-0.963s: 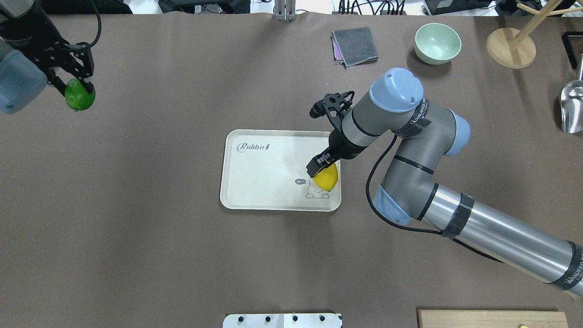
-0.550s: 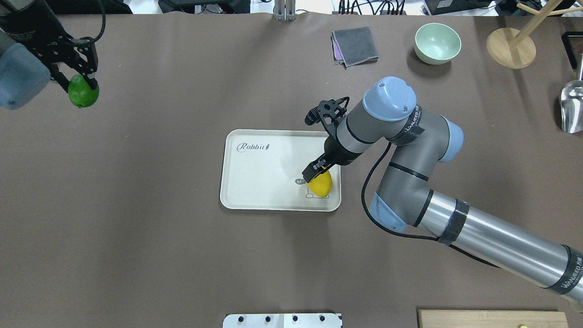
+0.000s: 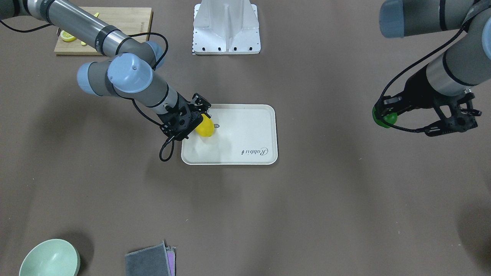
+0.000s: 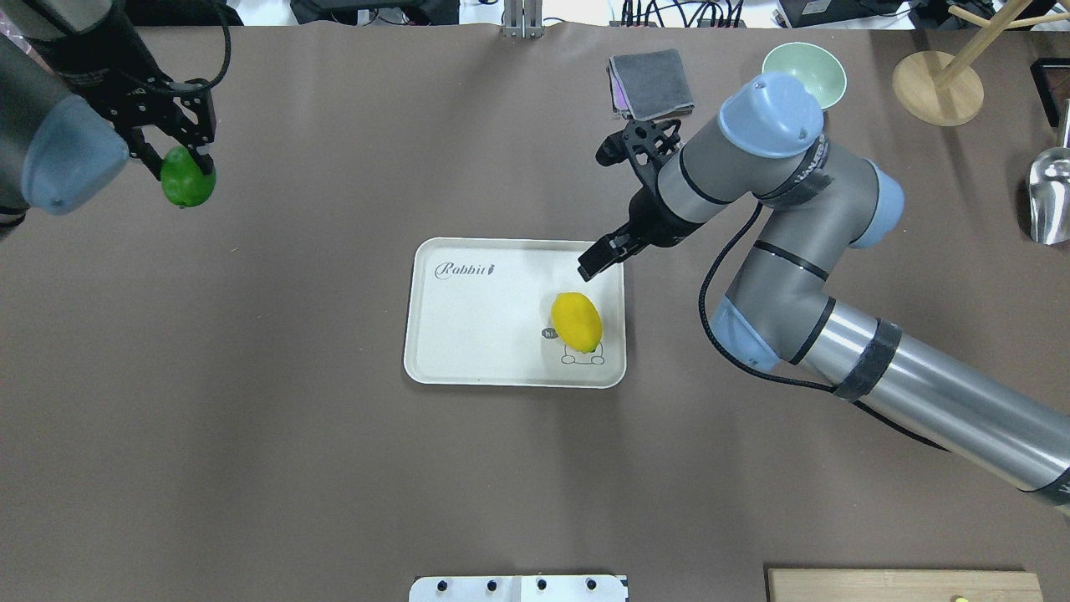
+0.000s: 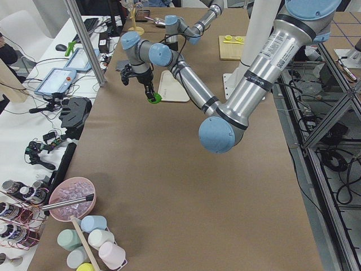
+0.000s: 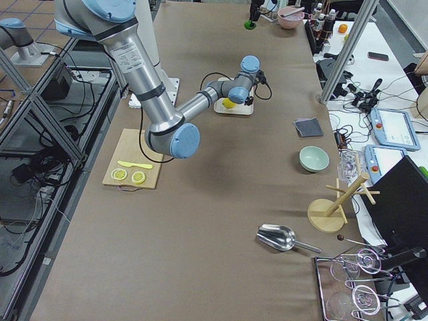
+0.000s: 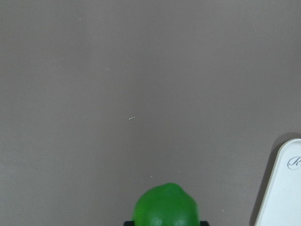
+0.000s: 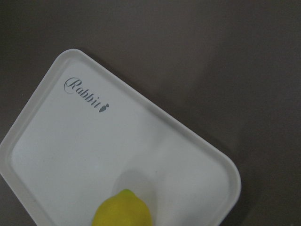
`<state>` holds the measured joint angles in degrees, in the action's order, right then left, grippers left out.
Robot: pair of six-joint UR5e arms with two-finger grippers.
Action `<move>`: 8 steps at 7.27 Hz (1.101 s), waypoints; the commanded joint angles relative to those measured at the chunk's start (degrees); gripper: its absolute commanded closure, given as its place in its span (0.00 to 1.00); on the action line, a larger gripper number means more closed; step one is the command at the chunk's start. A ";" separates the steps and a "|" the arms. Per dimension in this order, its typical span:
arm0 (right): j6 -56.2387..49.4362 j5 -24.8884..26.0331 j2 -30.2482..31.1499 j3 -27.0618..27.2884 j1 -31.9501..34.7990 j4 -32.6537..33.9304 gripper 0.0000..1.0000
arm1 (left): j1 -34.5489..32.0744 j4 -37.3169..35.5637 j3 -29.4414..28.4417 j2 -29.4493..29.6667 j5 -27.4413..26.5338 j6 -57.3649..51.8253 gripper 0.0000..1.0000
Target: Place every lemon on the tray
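- Upper left of the overhead view: we see the left gripper (image 4: 185, 170) clenched on the green lemon (image 4: 190, 187). It hangs over bare table, well apart from the tray, and we judge it is gripped firmly for the carry across.
- The left wrist view cuts this lemon off at its bottom edge and shows almost nothing of the fingers.
- Centre: the cream tray (image 4: 468, 334) lies flat on the table. The yellow lemon (image 4: 577, 321) rests on its side in the tray's lower right part, so that half of the job looks done.
- The lemon covers part of the small rabbit drawing.
- Just right of centre: the right gripper (image 4: 600, 259) hovers over the tray's upper right rim, near the yellow lemon but not touching it. It holds nothing and its jaws look released.
- The right wrist view shows no fingers at all, so we can't confirm how far the jaws are parted.
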<state>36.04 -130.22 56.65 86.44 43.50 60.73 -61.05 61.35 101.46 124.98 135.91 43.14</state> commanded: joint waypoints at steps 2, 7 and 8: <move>-0.71 -2.76 7.74 5.56 4.13 -0.09 0.00 | 6.36 5.09 -2.49 5.70 -3.77 12.98 1.00; -0.80 -4.16 17.07 7.26 14.57 0.70 0.04 | 17.79 17.11 -8.19 9.14 -11.28 30.65 1.00; -0.80 -4.52 18.31 7.51 16.68 1.75 0.05 | 19.90 19.22 -10.03 10.01 -14.15 33.12 1.00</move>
<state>35.25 -134.09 72.92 93.90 57.57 61.67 -43.71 78.06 93.60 133.93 124.25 73.06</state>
